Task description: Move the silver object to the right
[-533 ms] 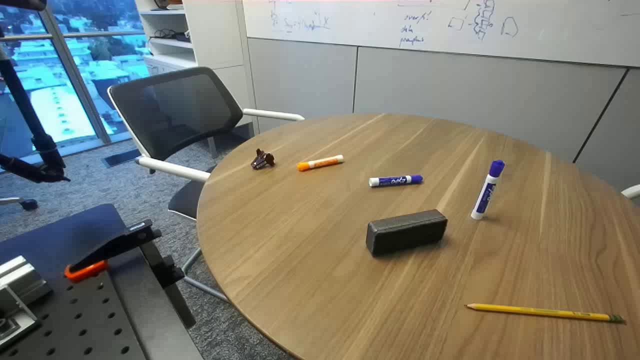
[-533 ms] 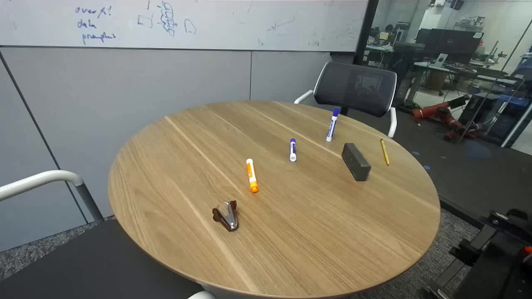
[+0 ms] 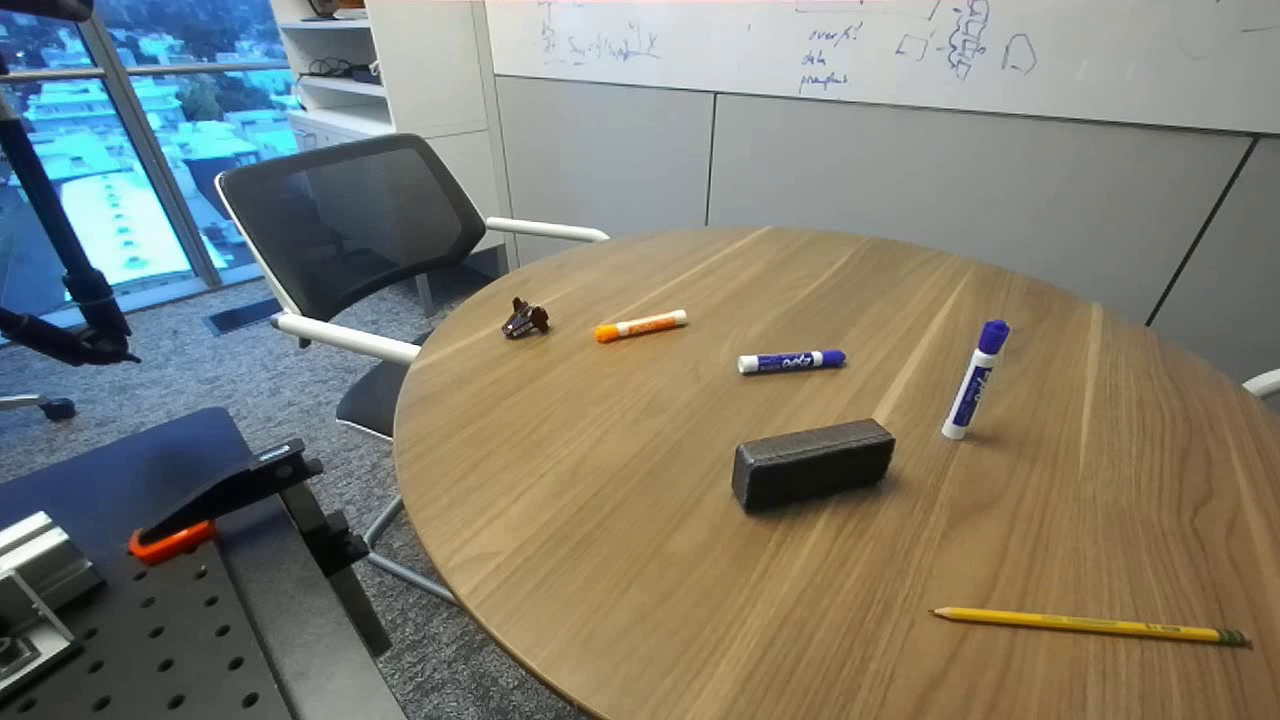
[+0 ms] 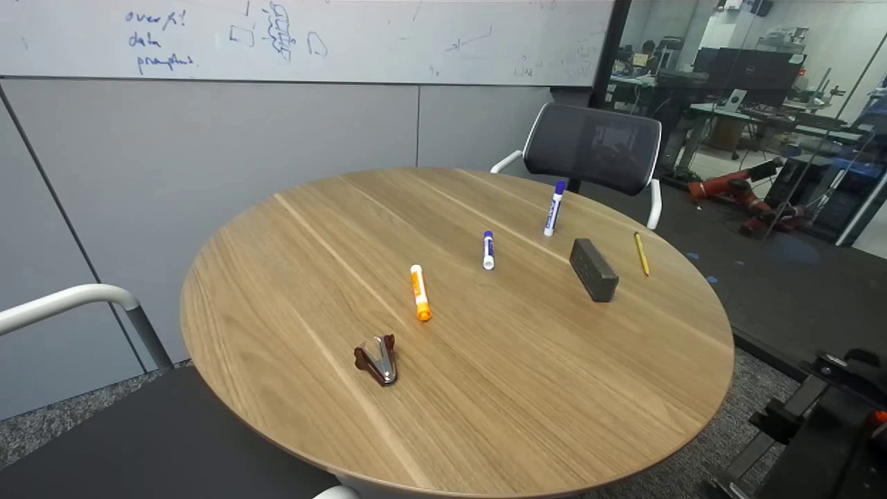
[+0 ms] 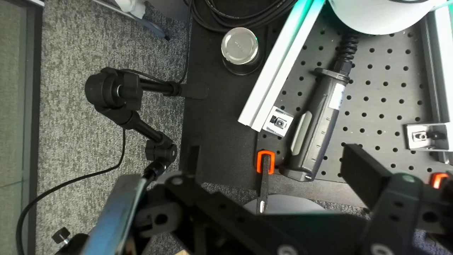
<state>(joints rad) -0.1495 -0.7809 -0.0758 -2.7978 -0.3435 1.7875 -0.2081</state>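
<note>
The silver object is a small staple-remover-like clip with silvery prongs and dark brown sides. It lies on the round wooden table in both exterior views, near the table edge by the mesh chair in an exterior view [image 3: 525, 318], and its open prongs show in an exterior view [image 4: 380, 362]. My gripper [image 5: 276, 168] shows only in the wrist view. Its two black fingers stand wide apart with nothing between them. It is over the robot's mounting base, away from the table top. The silver object is out of the wrist view.
On the table are an orange marker [image 3: 641, 326], a lying blue-capped marker [image 3: 792, 362], a standing blue-capped marker [image 3: 975, 380], a black block [image 3: 814, 466] and a yellow pencil [image 3: 1088, 624]. A chair [image 3: 350, 225] touches the table side. A grey handheld device [image 5: 315, 131] lies on the base.
</note>
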